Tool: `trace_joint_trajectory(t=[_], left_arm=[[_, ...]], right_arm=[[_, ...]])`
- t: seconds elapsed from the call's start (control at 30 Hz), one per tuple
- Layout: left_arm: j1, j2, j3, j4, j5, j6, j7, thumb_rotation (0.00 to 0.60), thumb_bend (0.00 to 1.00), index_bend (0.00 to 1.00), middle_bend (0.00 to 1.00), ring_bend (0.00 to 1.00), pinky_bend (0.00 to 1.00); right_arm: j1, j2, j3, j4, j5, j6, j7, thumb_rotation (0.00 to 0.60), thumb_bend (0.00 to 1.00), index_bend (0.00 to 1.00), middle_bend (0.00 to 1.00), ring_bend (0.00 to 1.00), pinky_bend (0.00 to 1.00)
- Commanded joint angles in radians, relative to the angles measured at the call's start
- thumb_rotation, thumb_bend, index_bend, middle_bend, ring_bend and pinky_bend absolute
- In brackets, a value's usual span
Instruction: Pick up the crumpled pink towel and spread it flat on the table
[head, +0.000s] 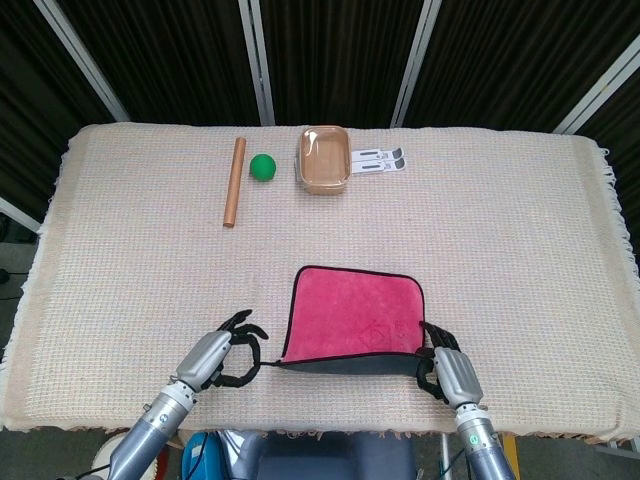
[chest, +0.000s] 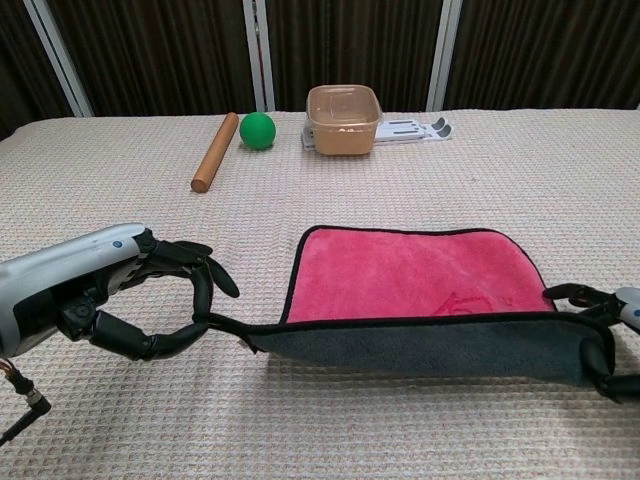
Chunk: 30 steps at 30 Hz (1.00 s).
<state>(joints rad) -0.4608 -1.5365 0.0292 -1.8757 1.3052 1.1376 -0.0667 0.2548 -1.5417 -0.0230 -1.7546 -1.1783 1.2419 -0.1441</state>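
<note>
We see the pink towel (head: 355, 311) lying mostly flat at the table's (head: 520, 250) near edge, its near hem lifted and stretched taut — gray underside facing the chest camera. Our left hand (chest: 125, 297) pinches the hem's left corner, and our right hand (head: 447, 364) grips the right corner.

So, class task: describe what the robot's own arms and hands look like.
Both hands, left hand and right hand, have silver-grey backs and black fingers. The forearms are silver-grey cylinders. Each hand back bears a small blue mark. A thin dark cable shows near the left wrist in the chest view.
</note>
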Motion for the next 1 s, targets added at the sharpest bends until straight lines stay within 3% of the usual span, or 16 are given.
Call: trace_joint_trajectory(t=[0.03,0.27,0.43,0.63,1.0], left_arm=[[0.007,0.000,0.005,-0.001,-0.001,-0.003,0.007,0.600,0.49,0.58,0.28,0.02,0.10],[0.009,0.001,0.003,0.001,-0.006,-0.021,0.006,0.600,0.43,0.56,0.27,0.02,0.10],[0.009,0.010,0.006,0.001,-0.003,-0.038,-0.003,0.600,0.35,0.53,0.24,0.02,0.09],[0.008,0.023,0.002,0.001,0.008,-0.046,-0.008,0.600,0.26,0.48,0.21,0.01,0.06],[0.018,0.066,-0.009,-0.020,0.043,-0.029,-0.032,0.600,0.22,0.36,0.16,0.00,0.04]], right_arm=[[-0.001,0.004,0.000,0.002,0.002,-0.010,0.004,0.600,0.61,0.65,0.10,0.00,0.00],[-0.002,0.015,-0.003,0.006,0.008,-0.035,0.003,0.600,0.61,0.54,0.09,0.00,0.00],[-0.001,0.024,-0.010,0.005,0.002,-0.052,0.002,0.600,0.56,0.29,0.01,0.00,0.00],[0.001,0.038,-0.015,0.001,-0.003,-0.074,0.002,0.600,0.44,0.02,0.00,0.00,0.00],[-0.013,0.074,-0.016,-0.018,-0.037,-0.059,0.022,0.600,0.38,0.00,0.00,0.00,0.00]])
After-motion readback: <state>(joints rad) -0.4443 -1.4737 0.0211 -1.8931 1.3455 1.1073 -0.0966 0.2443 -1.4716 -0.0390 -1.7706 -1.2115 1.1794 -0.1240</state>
